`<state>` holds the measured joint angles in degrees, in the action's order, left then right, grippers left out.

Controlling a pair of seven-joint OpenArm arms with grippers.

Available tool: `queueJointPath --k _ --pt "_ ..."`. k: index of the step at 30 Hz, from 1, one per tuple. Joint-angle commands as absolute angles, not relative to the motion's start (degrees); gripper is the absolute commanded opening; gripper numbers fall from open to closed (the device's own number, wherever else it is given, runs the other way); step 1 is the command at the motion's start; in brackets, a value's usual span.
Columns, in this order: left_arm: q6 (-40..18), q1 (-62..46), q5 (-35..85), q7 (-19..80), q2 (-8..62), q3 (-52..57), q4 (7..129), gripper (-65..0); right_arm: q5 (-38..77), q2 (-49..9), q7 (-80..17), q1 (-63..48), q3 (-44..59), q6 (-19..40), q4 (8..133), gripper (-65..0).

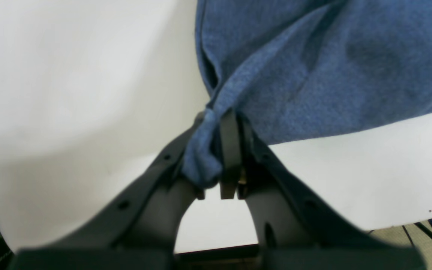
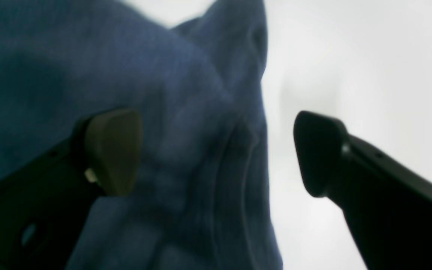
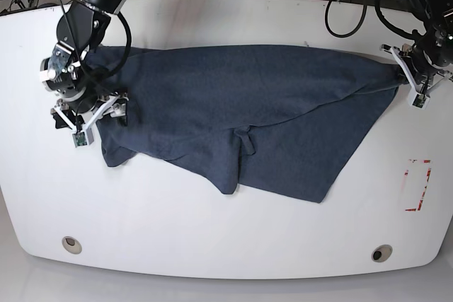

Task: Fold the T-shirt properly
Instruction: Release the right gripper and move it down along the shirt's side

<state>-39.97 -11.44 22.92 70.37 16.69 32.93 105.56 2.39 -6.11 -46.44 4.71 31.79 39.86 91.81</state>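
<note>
Base view is showing the T-shirt (image 3: 241,111) lying spread but rumpled across the middle of the white table (image 3: 212,231), its body running from about nine o'clock to three o'clock, with a loose flap sagging toward six o'clock. The step in hand looks like the flattening stage: the cloth is being stretched out between the two arms ahead of any fold. The left gripper (image 3: 413,78), out at three o'clock, is pinching a bunched corner of the shirt; in the left wrist view its jaws are clenching tight on a twisted wad of blue fabric (image 1: 204,150), the cloth pulling taut away toward one o'clock. The right gripper (image 3: 88,114), at nine o'clock, is standing with its jaws spread wide; in the right wrist view the two fingertips (image 2: 114,150) are sitting well apart with a ridge of shirt between them, gripping nothing. I judge the next move is calling for the right jaws to close on that edge, then draw it outward so the wrinkles near five o'clock are smoothing out
</note>
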Motion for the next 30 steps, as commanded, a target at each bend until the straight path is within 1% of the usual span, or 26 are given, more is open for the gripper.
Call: queueJointPath --k 1,7,17,23,30 --pt "-40.0 -10.95 23.16 69.49 17.63 33.19 106.51 -65.0 3.12 -8.48 -43.12 9.19 29.58 40.0 86.46 -3.6" --pt "-40.0 -10.86 23.16 69.49 17.63 33.19 106.51 -65.0 3.21 -9.63 -42.59 12.79 28.18 40.0 80.4 -3.8" --pt "-40.0 -10.86 23.16 69.49 17.63 33.1 106.42 -65.0 3.21 -9.45 -41.19 15.52 28.0 40.0 76.62 -3.8" --pt "-40.0 -10.77 23.16 69.49 17.54 33.01 106.42 -65.0 3.21 -8.92 -41.27 15.43 28.0 40.0 77.14 -3.8" --pt "-40.0 -10.77 23.16 69.49 17.54 30.99 106.42 -65.0 3.12 -7.43 -41.27 13.49 28.0 40.0 80.92 -3.8"
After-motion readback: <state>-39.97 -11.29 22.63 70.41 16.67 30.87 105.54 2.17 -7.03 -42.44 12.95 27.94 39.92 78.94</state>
